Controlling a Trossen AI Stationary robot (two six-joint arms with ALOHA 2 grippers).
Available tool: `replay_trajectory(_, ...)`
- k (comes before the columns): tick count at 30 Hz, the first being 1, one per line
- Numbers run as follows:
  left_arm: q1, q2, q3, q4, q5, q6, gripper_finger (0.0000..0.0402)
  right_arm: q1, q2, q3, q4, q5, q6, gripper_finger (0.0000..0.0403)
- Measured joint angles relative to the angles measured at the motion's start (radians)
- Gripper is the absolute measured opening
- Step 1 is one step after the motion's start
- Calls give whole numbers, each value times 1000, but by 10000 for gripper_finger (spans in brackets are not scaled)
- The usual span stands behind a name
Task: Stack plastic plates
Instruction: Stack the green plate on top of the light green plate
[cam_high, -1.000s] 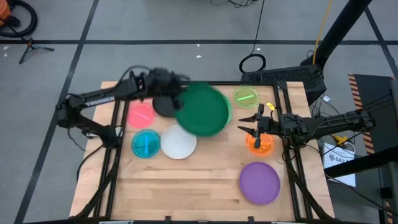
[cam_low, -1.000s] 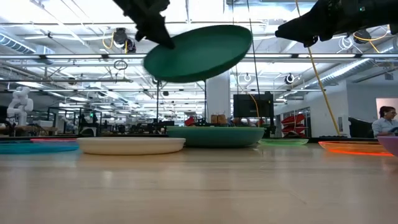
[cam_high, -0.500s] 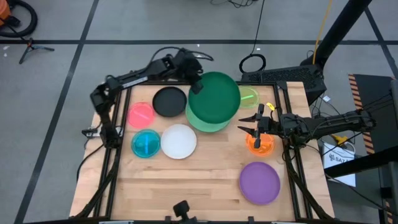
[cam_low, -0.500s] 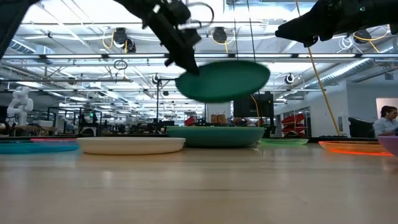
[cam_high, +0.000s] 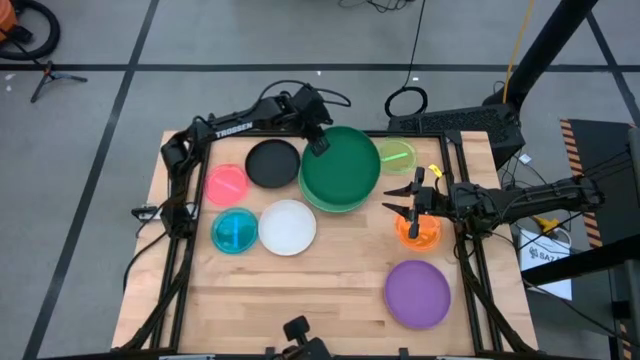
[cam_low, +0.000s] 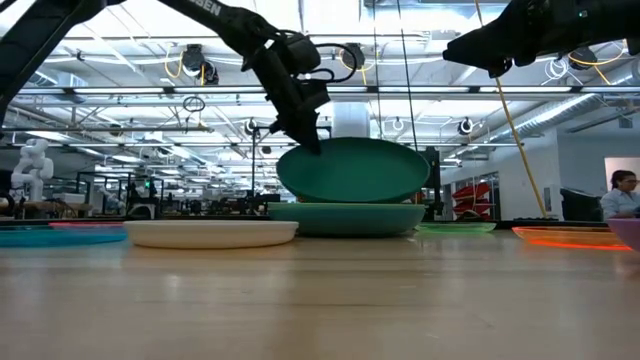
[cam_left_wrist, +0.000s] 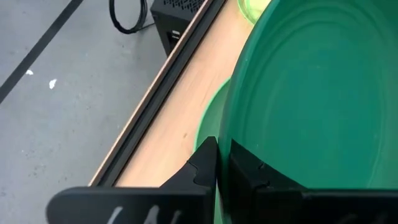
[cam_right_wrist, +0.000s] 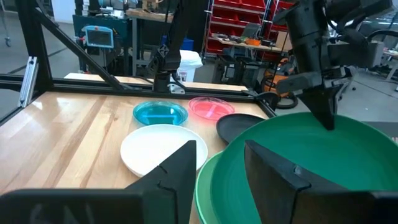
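Alignment decides the release: the left gripper (cam_high: 318, 143), clamped on the far rim of the dark green plate (cam_high: 341, 165), holds it tilted just above the mint plate (cam_high: 322, 202); a second ago it hung high over the table centre; the right gripper (cam_high: 404, 198) hovers open over the orange plate (cam_high: 421, 234).

left gripper (cam_high: 318, 143) | lowered dark green plate (cam_high: 340, 167) | now just above mint plate (cam_low: 345, 218)

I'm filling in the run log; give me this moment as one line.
left gripper: shut on dark green plate, held just above mint plate | right gripper: open, over orange plate
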Motion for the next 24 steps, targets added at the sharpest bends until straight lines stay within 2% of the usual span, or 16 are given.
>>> replay_trajectory(24, 29, 3, 0, -40, -7, 8, 21, 0, 0, 0, 6, 0, -14, 128)
